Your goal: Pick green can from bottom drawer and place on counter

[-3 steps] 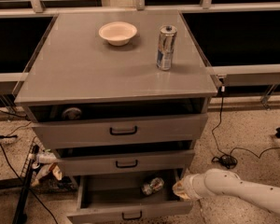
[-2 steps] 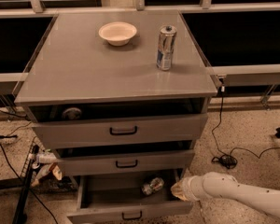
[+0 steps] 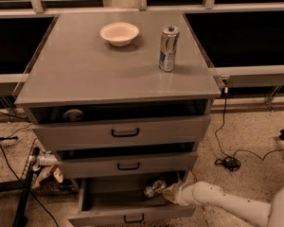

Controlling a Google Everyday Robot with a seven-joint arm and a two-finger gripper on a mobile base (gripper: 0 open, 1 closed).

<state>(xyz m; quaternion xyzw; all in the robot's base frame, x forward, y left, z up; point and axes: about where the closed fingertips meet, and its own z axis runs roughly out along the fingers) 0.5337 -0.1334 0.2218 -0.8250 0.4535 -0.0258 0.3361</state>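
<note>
The bottom drawer [image 3: 132,212] is pulled open, lowest of three grey drawers. The green can [image 3: 154,188] lies on its side inside it, towards the right back. My gripper [image 3: 171,194] comes in from the lower right on a white arm and is at the drawer's right side, just right of the can. The counter [image 3: 85,65] is the broad grey top of the cabinet.
A white bowl [image 3: 119,33] and a tall slim silver-and-blue can [image 3: 168,48] stand on the counter. The top drawer [image 3: 123,132] and middle drawer [image 3: 125,164] are partly open. Cables [image 3: 229,160] lie on the floor at right, clutter at lower left.
My gripper has moved a little to the left, closer to the green can in the bottom drawer. Nothing else has moved.
</note>
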